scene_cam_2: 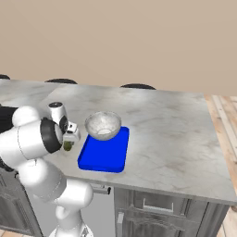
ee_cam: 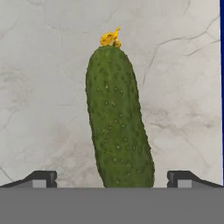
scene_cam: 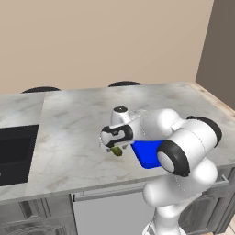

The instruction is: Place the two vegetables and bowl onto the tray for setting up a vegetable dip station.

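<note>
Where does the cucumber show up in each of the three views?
Left base view: cucumber just under the gripper, left of the tray.
Right base view: cucumber peeks out below the hand, left of the tray.
Hand view: cucumber fills the middle, between the open fingertips.
Shared landmark: the blue tray, edge at.

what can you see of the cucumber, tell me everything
The cucumber is dark green and oblong, with bumpy, pimpled skin and a small withered yellow flower at one tip. It lies flat on the grey-veined marble counter, just beside the blue tray, not on it. The open claw hangs directly over it, one fingertip on either side, neither touching it. Its near end is hidden at the bottom of the hand view.
</note>
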### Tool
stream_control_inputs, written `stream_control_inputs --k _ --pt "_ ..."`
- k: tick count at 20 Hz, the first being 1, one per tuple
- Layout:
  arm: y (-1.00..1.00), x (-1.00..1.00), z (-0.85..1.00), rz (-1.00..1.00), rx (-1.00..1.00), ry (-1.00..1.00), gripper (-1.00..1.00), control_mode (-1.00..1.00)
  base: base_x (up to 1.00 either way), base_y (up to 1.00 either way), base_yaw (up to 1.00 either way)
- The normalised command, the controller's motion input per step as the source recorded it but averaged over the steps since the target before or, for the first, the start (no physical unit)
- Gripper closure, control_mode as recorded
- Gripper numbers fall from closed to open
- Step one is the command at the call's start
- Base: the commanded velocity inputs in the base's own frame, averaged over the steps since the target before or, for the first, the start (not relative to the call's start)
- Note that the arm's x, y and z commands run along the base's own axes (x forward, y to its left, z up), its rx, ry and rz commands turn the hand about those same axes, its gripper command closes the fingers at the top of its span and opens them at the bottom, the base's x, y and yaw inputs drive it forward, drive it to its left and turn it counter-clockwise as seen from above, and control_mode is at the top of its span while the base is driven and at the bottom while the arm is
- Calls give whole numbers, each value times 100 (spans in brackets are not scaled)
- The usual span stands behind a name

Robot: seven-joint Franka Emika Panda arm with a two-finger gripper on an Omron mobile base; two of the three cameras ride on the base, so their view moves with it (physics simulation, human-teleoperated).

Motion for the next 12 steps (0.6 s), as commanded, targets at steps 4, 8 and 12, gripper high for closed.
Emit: stream_control_inputs --k 4,8,12 --pt "4 21 -15 0 0 2 -100 -100 0 0 0" --pt "13 12 -19 0 0 5 100 -100 0 0 0" --pt "12 0 -24 0 0 6 100 -100 0 0 0"
